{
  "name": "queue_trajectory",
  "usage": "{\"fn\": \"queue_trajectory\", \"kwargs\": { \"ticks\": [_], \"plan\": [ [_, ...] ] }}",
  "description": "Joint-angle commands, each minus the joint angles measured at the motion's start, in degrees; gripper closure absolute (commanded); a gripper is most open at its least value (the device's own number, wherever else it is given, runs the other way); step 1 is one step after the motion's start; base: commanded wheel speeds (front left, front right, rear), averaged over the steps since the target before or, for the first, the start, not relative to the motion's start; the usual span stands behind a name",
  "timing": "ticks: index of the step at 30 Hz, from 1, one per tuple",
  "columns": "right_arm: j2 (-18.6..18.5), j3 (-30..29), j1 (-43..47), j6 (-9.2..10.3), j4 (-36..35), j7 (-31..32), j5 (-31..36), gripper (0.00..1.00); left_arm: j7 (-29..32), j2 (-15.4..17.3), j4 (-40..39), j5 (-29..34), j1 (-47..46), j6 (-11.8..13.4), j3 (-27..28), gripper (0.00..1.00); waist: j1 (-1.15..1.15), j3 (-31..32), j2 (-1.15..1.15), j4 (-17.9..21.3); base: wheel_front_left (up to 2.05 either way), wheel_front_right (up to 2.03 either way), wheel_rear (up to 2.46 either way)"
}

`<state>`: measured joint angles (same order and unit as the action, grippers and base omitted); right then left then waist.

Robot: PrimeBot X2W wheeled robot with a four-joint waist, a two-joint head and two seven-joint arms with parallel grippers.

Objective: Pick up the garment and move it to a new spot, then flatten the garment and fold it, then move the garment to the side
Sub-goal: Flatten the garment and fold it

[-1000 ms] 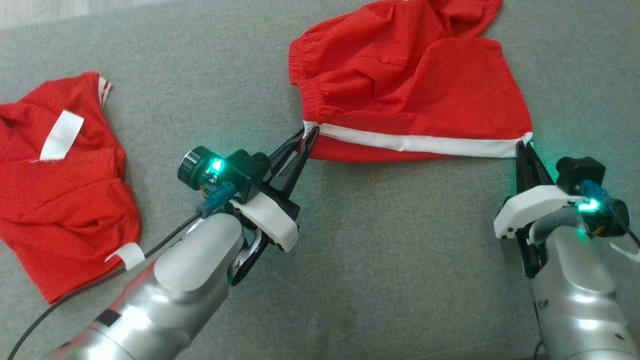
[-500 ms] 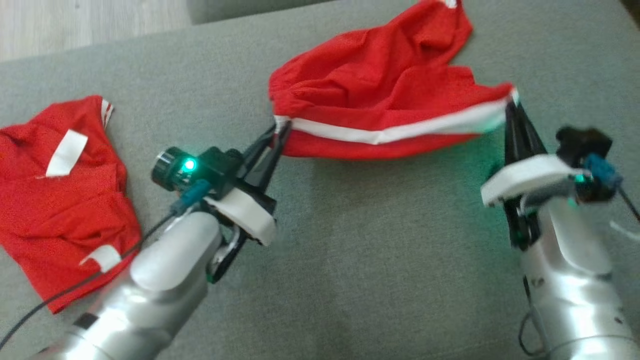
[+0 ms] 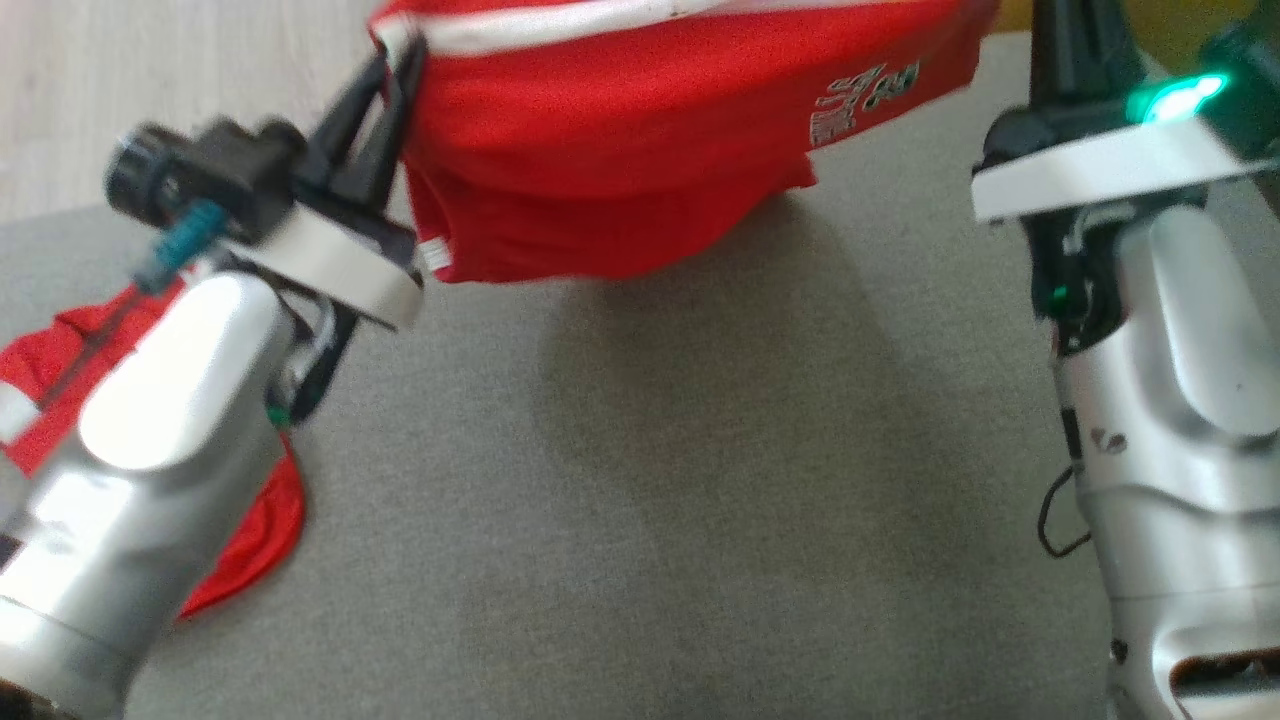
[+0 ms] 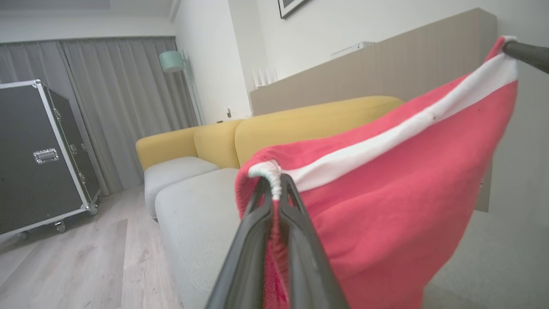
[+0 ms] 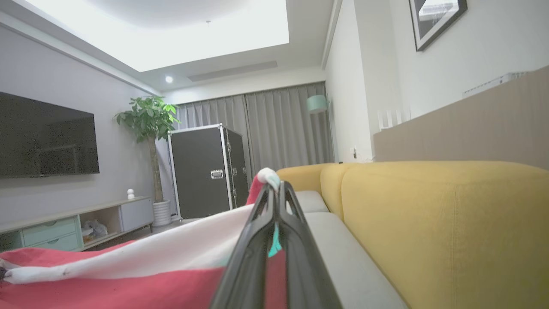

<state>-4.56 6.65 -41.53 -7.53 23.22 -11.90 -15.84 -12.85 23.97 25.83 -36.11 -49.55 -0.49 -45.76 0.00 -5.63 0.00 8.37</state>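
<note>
The garment (image 3: 620, 170) is red with a white stripe along one edge and pale lettering on its side. It hangs stretched in the air above the grey cushion (image 3: 700, 500), held at both ends of the stripe. My left gripper (image 3: 398, 55) is shut on the gathered white corner at the left; the left wrist view has that pinch (image 4: 274, 182) close up, with the cloth (image 4: 386, 214) drooping to the right. My right gripper (image 3: 1065, 20) is shut on the other corner, at the top right edge. In the right wrist view its fingers (image 5: 274, 189) clamp the white tip, and the cloth (image 5: 128, 283) runs off to the lower left.
A second red garment (image 3: 245, 540) lies crumpled on the cushion under my left forearm. Beyond the cushion are a yellow sofa back (image 5: 429, 206), a black wheeled flight case (image 4: 38, 159), pale wooden floor (image 3: 150, 60), a wall television and a potted plant (image 5: 150, 124).
Both arms have lifted the garment off the cushion, from lying flat to hanging stretched between the grippers. The head view has shifted as well. Both grips have held.
</note>
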Motion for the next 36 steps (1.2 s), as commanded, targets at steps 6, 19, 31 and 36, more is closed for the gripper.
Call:
{"fn": "queue_trajectory", "kwargs": {
  "ticks": [6, 19, 31, 36],
  "plan": [
    [0.02, 0.88, -3.66, 0.04, -4.26, -1.52, 3.30, 1.00, 1.07, 4.49, -4.81, -1.10, -5.22, 1.35, 4.71, 1.00, 0.00, 3.75, 0.00, -0.75, 0.00, 0.00, 0.00],
    [-0.19, 1.45, 1.86, 0.04, -7.35, 0.05, 7.35, 1.00, 4.78, 8.19, -16.36, -5.49, 1.51, 3.37, 5.72, 1.00, 0.00, 5.39, 0.00, -1.07, 0.00, 0.00, 0.00],
    [-1.39, -0.62, -2.80, 0.04, -6.24, 8.17, 7.54, 1.00, 12.74, 12.78, -20.39, -7.42, -0.64, 1.94, 5.53, 1.00, 0.00, -1.63, 0.00, -1.19, 0.00, 0.00, 0.00],
    [-2.61, 0.32, -14.19, 0.04, 2.38, 8.00, 8.58, 1.00, 14.72, 9.65, -10.53, -6.40, -10.75, -2.45, 4.72, 1.00, 0.00, -8.48, 0.00, -1.64, 0.00, 0.00, 0.00]
  ]
}}
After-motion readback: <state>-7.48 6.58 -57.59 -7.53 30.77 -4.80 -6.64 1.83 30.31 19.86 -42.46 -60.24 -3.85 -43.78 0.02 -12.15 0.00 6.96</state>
